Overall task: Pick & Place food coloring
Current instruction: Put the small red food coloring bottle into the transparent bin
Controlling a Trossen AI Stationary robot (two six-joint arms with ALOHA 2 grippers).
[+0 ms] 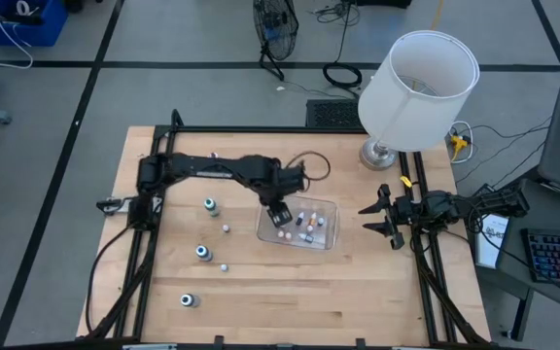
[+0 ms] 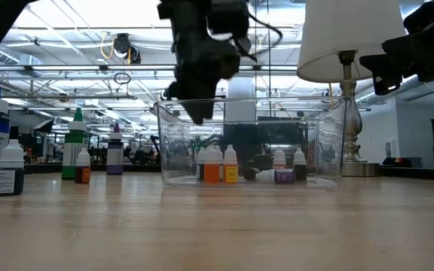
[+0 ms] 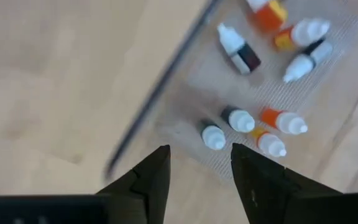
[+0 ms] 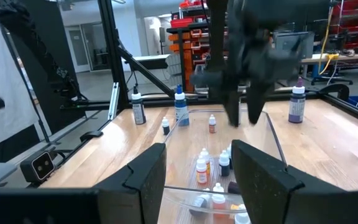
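- The jaws of the left gripper (image 1: pixel 279 216) stand apart with nothing between them; in the left wrist view the two dark fingers (image 3: pixel 151 180) frame bare tub floor and worktop; the gripper hangs over the left end of the clear tub (image 1: pixel 325 243), its fingertips just below the rim line in the low view.
- The jaws of the right gripper (image 1: pixel 385 220) are parted and empty; that arm sits at the right edge of the worktop (image 1: pixel 290 301), well apart from the tub, near the foot of the lamp (image 1: pixel 416 87).
- Food coloring bottles in the tub (image 1: pixel 304 226): a cluster of small white-bodied droppers, some upright and some lying down, with orange, dark and purple contents visible in the low view.
- Loose bottles on the worktop, left of the tub: one with a purple cap (image 1: pixel 211 206) nearest the far side; one with a green cap; a tiny one (image 1: pixel 226 228) just beside it; a blue-capped one (image 1: pixel 203 253) with a tiny one (image 1: pixel 224 266) close by; one more (image 1: pixel 188 300) nearest the near edge.
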